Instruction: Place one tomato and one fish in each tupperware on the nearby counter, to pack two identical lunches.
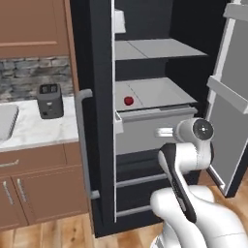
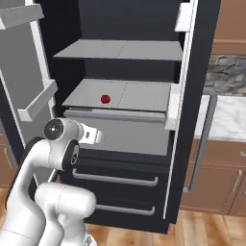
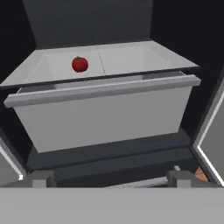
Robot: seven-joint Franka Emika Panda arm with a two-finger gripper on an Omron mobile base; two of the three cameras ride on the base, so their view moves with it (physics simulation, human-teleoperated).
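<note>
One red tomato (image 1: 128,100) (image 2: 105,99) (image 3: 79,64) sits alone on the left half of a grey fridge shelf (image 1: 160,92), just above a pale grey drawer (image 3: 100,116). My gripper (image 1: 164,131) (image 2: 98,137) (image 3: 109,179) is open and holds nothing. It hovers in front of the drawer face, below and short of the tomato, pointing into the fridge. The white marble counter (image 1: 43,131) (image 2: 230,117) lies to the left of the fridge in the left base view. The fish and the tupperware are out of view.
Both black fridge doors stand open, one (image 1: 92,121) between me and the counter, the other (image 1: 232,97) on the far side. A dark toaster (image 1: 50,100) stands on the counter beside a sink basin (image 1: 6,121). Lower freezer drawers (image 2: 115,180) are shut.
</note>
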